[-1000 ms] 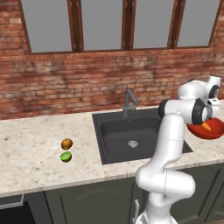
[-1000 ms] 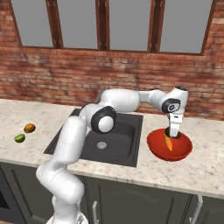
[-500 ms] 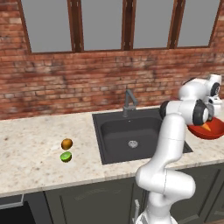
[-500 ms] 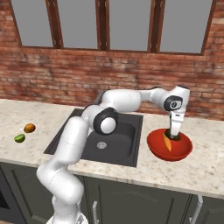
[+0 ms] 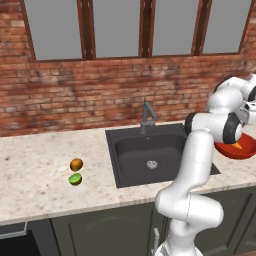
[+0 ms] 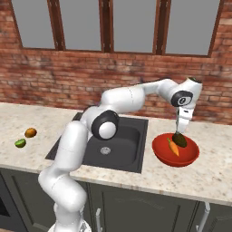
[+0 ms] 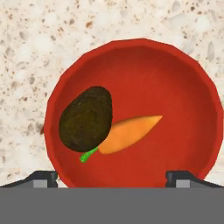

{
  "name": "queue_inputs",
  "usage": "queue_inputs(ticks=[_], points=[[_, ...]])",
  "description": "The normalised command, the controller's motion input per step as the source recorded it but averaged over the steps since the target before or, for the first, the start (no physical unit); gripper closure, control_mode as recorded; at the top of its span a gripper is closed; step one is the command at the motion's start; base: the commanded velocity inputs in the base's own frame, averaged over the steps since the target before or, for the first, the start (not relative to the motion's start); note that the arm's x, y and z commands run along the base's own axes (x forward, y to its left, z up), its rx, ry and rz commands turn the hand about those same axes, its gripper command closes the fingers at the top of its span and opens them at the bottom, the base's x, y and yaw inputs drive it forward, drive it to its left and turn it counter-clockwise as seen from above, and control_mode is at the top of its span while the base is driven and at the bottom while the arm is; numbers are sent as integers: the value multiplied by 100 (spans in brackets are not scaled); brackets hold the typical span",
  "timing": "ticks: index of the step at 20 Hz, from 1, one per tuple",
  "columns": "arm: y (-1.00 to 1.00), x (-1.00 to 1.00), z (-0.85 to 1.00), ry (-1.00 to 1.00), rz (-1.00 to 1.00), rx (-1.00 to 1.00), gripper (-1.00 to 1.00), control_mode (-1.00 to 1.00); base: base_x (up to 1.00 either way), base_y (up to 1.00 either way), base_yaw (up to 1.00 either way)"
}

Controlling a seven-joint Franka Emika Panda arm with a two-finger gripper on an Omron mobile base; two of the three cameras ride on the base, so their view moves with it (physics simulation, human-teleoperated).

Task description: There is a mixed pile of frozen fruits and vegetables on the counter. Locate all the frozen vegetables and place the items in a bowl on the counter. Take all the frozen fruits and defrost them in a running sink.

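Hovering over the red bowl (image 7: pixel 205 109), the gripper (image 7: pixel 111 177) gapes wide and empty, because carrot (image 7: pixel 131 131) and dark ball (image 7: pixel 85 118) lie inside.

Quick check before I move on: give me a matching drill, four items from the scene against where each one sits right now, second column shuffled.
Things:
1. carrot
2. green lime-like piece
3. faucet
4. gripper

Places or states:
A. on the counter left of the sink, beside the orange-brown ball
B. at the back edge of the sink
C. open, above the red bowl
D. lying in the red bowl, touching the dark olive-brown ball

Pairs: 1-D, 2-A, 3-B, 4-C
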Motion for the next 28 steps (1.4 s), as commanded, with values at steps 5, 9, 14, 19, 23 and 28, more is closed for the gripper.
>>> queue_inputs(ticks=[5, 9, 14, 19, 23, 28], points=[[56, -3, 35, -7, 0, 0, -100, -100, 0, 0, 0], [93, -29, 19, 0, 1, 0, -100, -100, 0, 0, 0], [100, -62, 33, 0, 9, -1, -100, -100, 0, 0, 0], [100, -77, 43, 0, 13, -2, -100, -100, 0, 0, 0], [100, -76, 36, 1, 29, -3, -100, -100, 0, 0, 0], [88, -67, 29, 1, 42, -1, -100, -100, 0, 0, 0]])
